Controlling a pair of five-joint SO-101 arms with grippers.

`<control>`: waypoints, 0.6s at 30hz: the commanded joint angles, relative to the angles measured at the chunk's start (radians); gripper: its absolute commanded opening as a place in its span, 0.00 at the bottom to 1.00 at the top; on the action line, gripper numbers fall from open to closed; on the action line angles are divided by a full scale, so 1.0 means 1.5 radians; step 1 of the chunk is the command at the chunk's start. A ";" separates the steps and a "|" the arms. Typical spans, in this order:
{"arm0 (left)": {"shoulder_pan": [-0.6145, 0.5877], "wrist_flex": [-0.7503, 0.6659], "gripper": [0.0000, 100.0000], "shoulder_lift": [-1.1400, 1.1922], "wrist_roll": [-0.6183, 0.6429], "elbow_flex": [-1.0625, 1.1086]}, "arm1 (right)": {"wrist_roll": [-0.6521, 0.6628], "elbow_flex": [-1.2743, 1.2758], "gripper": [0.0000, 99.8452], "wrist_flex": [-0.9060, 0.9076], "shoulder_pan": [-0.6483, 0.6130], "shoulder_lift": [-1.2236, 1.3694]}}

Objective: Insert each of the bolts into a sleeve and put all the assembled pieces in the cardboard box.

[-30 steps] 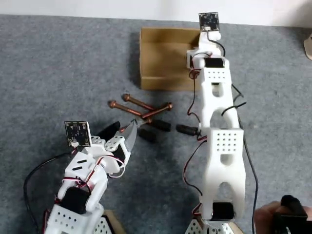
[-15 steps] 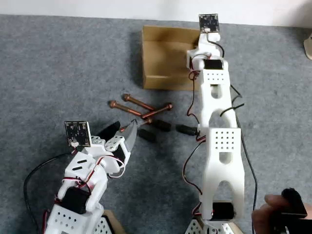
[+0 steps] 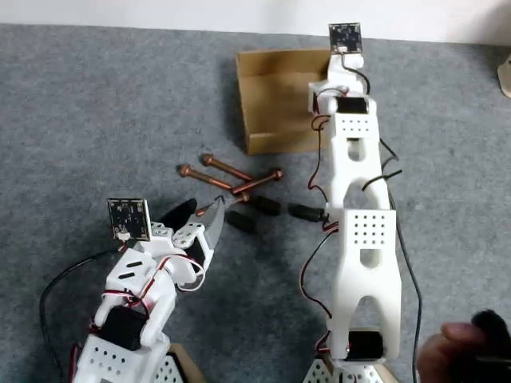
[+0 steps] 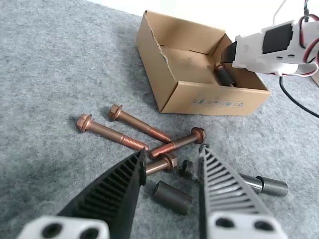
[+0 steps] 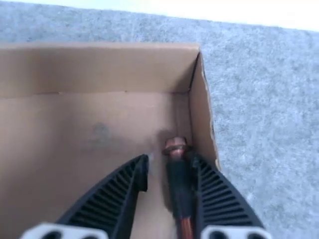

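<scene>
**Hovering over the loose bolts, one piece down in the box**

My left tool (image 4: 171, 162) hangs released, jaws spread, low over the pile on the grey desk (image 3: 96, 120). Its wrist view shows four copper bolts (image 4: 130, 122) lying loose, some crossing one another. Black sleeves (image 4: 172, 197) lie just beside them, close to my fingertips. The high view spreads those sleeves out as three separate pieces, the farthest one lying near my right arm.

My right tool (image 5: 169, 160) is down inside the cardboard box (image 3: 275, 144), in the corner by a side wall. Its own wrist view gives the detail. The jaws are parted, and the assembled piece (image 5: 179, 196), a copper-headed bolt in a black sleeve, lies between them. It touches one finger and leaves a gap at the other, so I am not gripping it. The left wrist view catches that same tool from the side, with the dark sleeve under it inside the box.
</scene>
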 commanded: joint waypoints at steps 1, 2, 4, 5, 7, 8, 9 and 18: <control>-0.006 0.002 0.17 -0.010 -0.003 0.013 | -0.031 -0.032 0.13 0.048 0.001 -0.095; -0.006 0.002 0.17 -0.010 -0.003 0.013 | -0.037 -0.032 0.13 0.071 -0.002 -0.117; -0.006 0.002 0.17 -0.010 -0.003 0.013 | -0.041 -0.031 0.13 0.121 -0.009 -0.155; -0.006 0.002 0.17 -0.010 -0.003 0.013 | -0.041 -0.029 0.13 0.145 -0.011 -0.170; -0.006 0.002 0.17 -0.010 -0.003 0.013 | -0.041 -0.031 0.13 0.189 -0.011 -0.192; -0.006 0.002 0.17 -0.010 -0.002 0.013 | -0.042 -0.031 0.13 0.207 -0.010 -0.201; -0.006 0.002 0.17 -0.010 -0.002 0.013 | -0.042 -0.031 0.13 0.225 -0.008 -0.209; -0.005 0.002 0.17 -0.010 -0.001 0.013 | -0.064 -0.031 0.13 0.430 -0.010 -0.262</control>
